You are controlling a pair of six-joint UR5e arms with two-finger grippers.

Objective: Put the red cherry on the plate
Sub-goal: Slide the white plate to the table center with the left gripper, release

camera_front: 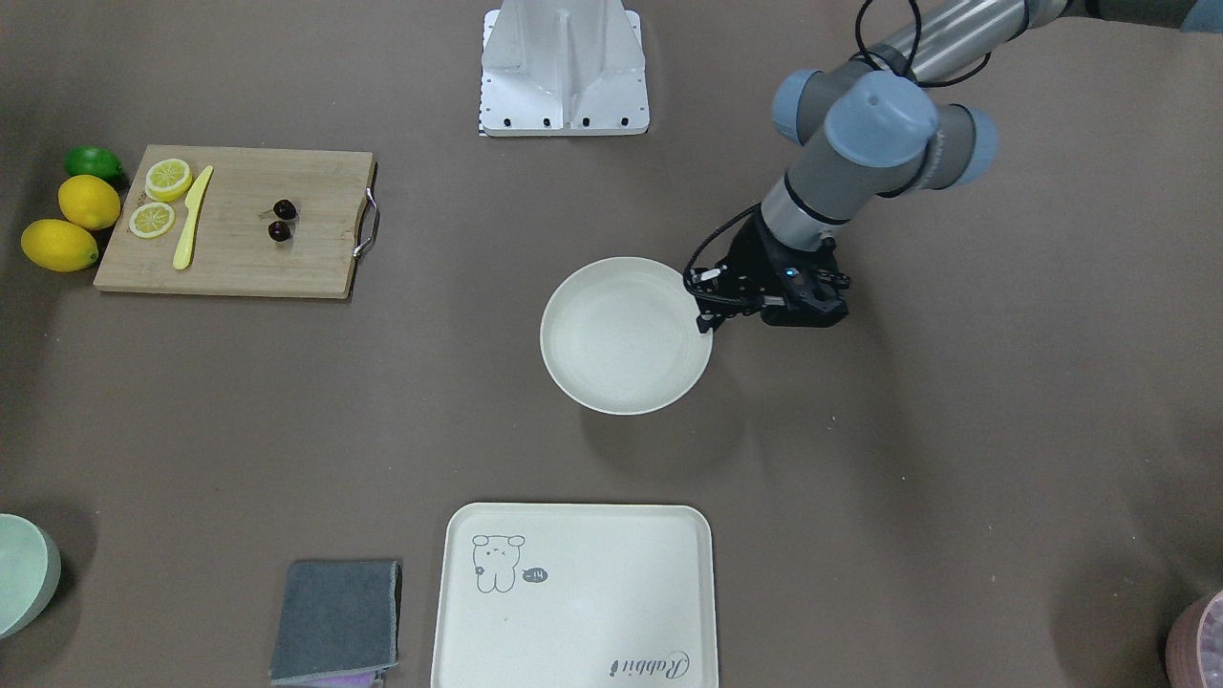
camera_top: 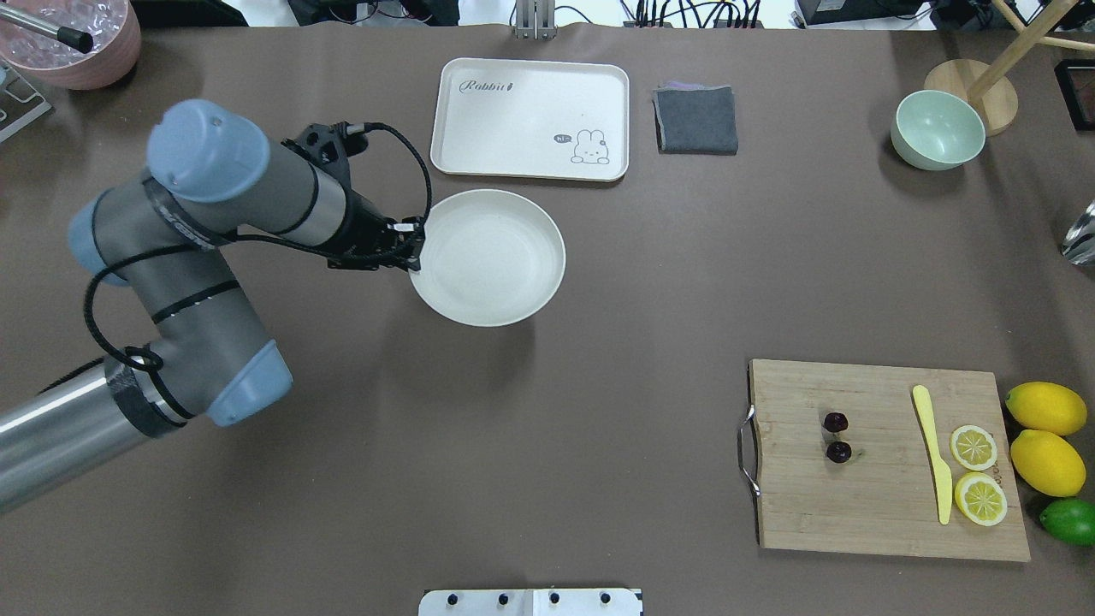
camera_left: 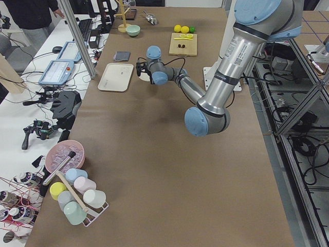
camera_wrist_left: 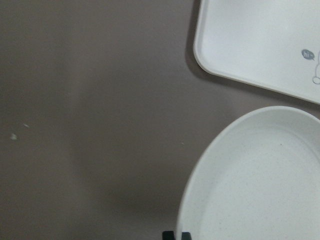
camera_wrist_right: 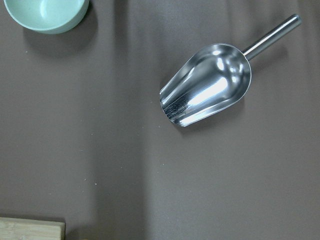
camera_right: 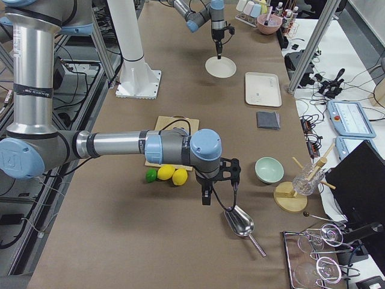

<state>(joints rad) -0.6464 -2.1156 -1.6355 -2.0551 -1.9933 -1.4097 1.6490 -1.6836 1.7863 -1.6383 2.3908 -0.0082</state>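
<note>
Wooden cutting board (camera_top: 881, 505) has two lemon slices (camera_top: 973, 447) and a yellow plastic knife (camera_top: 934, 466) lying on it, with two whole lemons (camera_top: 1047, 462) and a lime (camera_top: 1069, 520) just beside its edge. Elsewhere there's a cream rabbit tray (camera_top: 513, 111), a folded grey cloth (camera_top: 695, 120) next to it, a pale green bowl (camera_top: 937, 128), and a shiny metal scoop (camera_wrist_right: 207, 85) near the bowl.

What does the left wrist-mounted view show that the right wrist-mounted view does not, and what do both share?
Only the left wrist-mounted view: the round cream-white plate, a corner of the rectangular cream tray with a drawing, and the left gripper, its dark tips at the plate's rim. Only the right wrist-mounted view: the shiny metal scoop, the pale green bowl and a corner of the wooden cutting board. Both: the brown table surface; neither shows the dark maroon cherries.
</note>
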